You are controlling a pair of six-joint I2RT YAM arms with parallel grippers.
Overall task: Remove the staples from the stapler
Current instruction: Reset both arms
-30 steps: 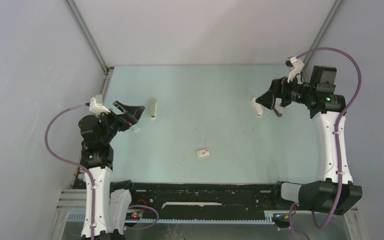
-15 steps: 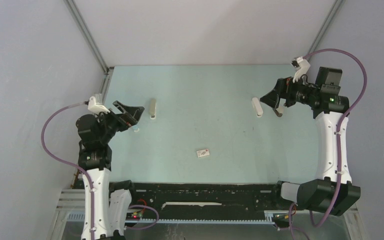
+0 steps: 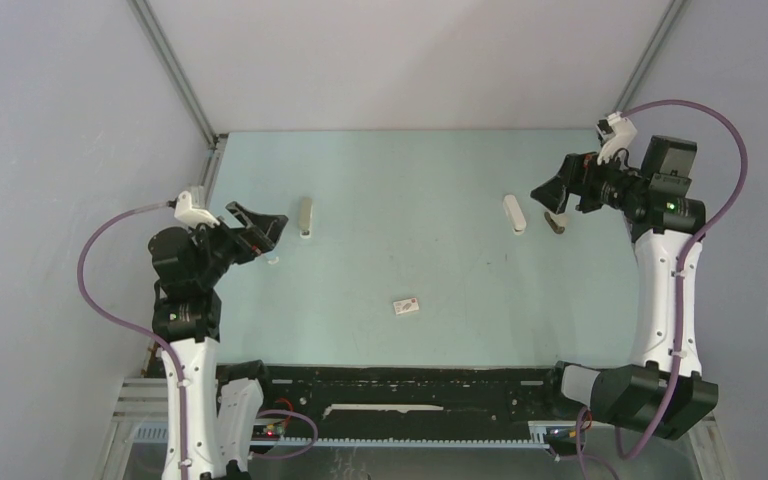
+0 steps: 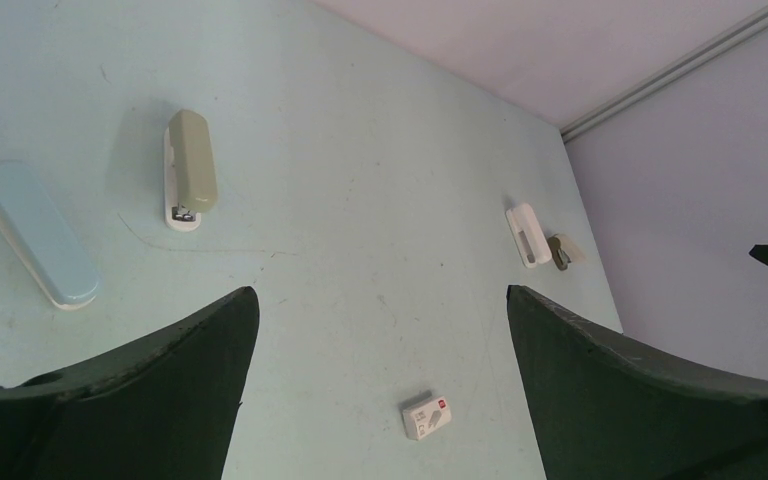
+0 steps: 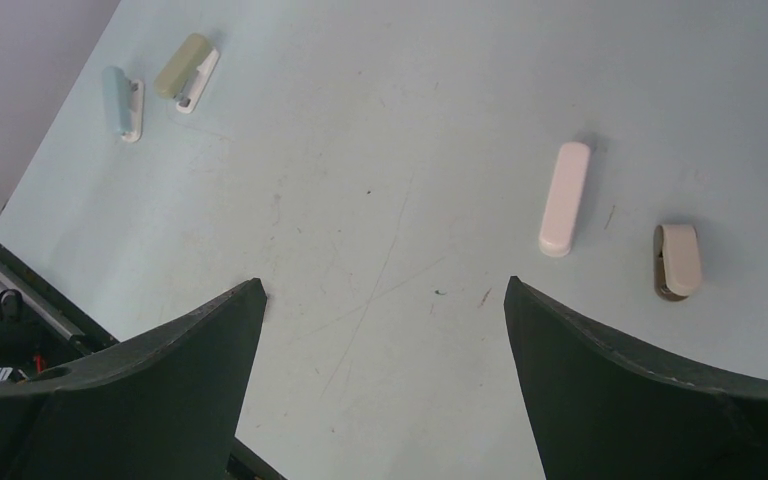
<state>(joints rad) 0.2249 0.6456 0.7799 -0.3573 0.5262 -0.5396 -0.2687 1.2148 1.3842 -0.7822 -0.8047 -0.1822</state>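
Several staplers lie on the pale green table (image 3: 410,180). An olive green stapler (image 3: 305,217) is far left and shows in the left wrist view (image 4: 190,170). A light blue stapler (image 4: 38,233) lies beside it. A white stapler (image 3: 513,213) lies at right and shows in the right wrist view (image 5: 564,198), with a small tan stapler (image 5: 676,260) beside it. My left gripper (image 3: 272,228) is open and empty near the blue stapler. My right gripper (image 3: 545,195) is open and empty, above and right of the white stapler. No staples can be made out.
A small white box (image 3: 407,306) with a red mark lies near the middle front and shows in the left wrist view (image 4: 427,415). Grey walls close in the left, right and back. A black rail (image 3: 410,385) runs along the near edge.
My right gripper has drawn back to the right, away from the white stapler, which stays on the table. My left arm has shifted slightly back.
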